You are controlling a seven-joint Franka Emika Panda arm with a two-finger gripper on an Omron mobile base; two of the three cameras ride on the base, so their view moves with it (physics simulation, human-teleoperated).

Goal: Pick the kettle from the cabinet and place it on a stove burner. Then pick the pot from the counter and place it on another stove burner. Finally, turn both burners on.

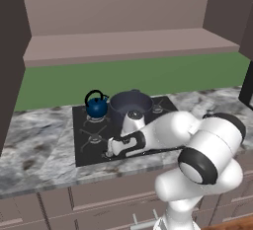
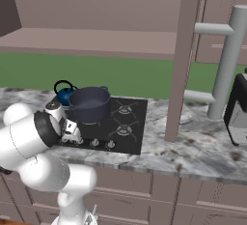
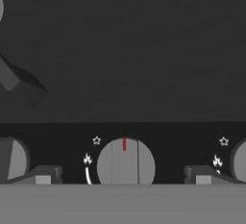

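On cooktop (image 1: 84,147): pot (image 1: 130,106) empty, kettle (image 1: 97,105) beside; fingers (image 3: 42,175) wide apart w/ nothing held.

Glossy white rounded arm (image 1: 197,150) segments with black joint rings, small light grey fingers (image 3: 43,176).

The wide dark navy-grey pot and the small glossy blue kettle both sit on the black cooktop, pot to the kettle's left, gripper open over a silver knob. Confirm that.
One detail is wrong: in the left base view the wide dark navy-grey pot sits to the right of the small glossy blue kettle, not its left. Both do stand on the black cooktop, and the open gripper straddles a silver knob.
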